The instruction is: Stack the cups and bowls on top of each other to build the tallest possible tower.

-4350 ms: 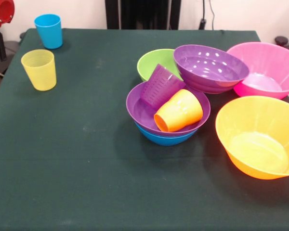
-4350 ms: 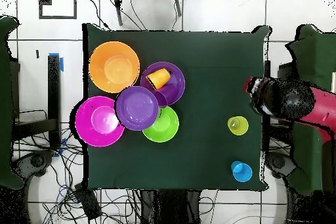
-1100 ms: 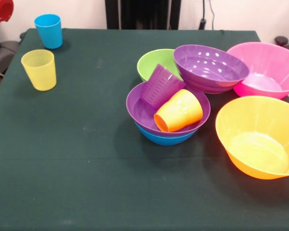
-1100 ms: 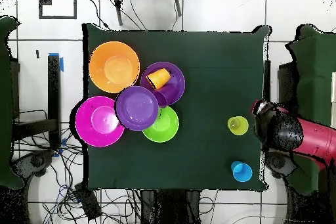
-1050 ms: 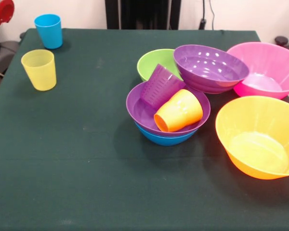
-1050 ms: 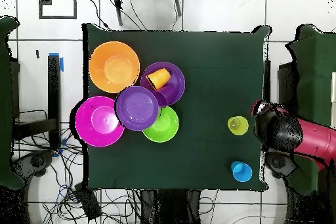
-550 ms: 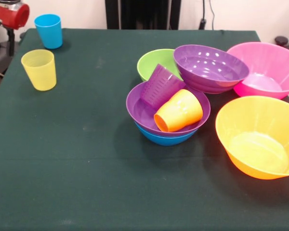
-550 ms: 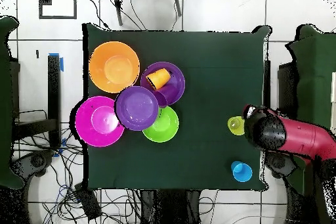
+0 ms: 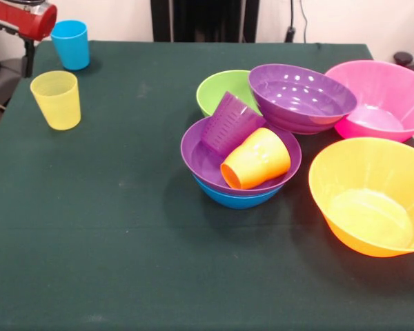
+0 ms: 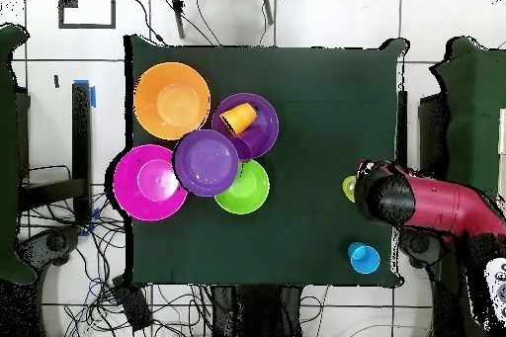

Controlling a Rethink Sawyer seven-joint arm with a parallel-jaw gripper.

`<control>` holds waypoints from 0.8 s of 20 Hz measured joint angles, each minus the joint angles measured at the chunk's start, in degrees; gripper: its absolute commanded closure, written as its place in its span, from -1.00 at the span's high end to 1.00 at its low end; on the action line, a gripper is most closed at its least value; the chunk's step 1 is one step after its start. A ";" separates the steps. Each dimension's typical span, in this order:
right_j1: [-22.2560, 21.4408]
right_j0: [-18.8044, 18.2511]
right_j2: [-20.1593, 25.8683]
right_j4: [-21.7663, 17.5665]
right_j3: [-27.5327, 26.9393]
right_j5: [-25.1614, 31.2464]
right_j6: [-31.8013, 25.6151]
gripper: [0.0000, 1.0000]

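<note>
Nearest the front camera, the orange bowl [image 9: 372, 200] is sitting on the worktop [image 9: 124, 241], and just behind it the blue bowl [image 9: 238, 198] is carrying a purple bowl [image 9: 210, 162] with the orange cup [image 9: 257, 158] and purple cup [image 9: 229, 124] lying tipped inside. Beyond them a second purple bowl [image 9: 300, 96] is leaning on the green bowl [image 9: 224, 89] and pink bowl [image 9: 383, 96]. Farther back, the yellow cup [image 9: 56, 100] and blue cup [image 9: 70, 44] are standing upright. The arm [image 10: 435, 205] is reaching in level over the yellow cup, seemingly going for it; a centred, vertical descent would be safest. The end effector is spread.
</note>
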 measured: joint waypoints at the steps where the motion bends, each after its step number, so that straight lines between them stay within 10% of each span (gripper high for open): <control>1: 0.01 -0.02 -0.10 0.00 -0.02 -0.14 0.00 1.00; 16: 2.77 -1.19 -2.51 0.02 -0.08 -3.48 0.00 1.00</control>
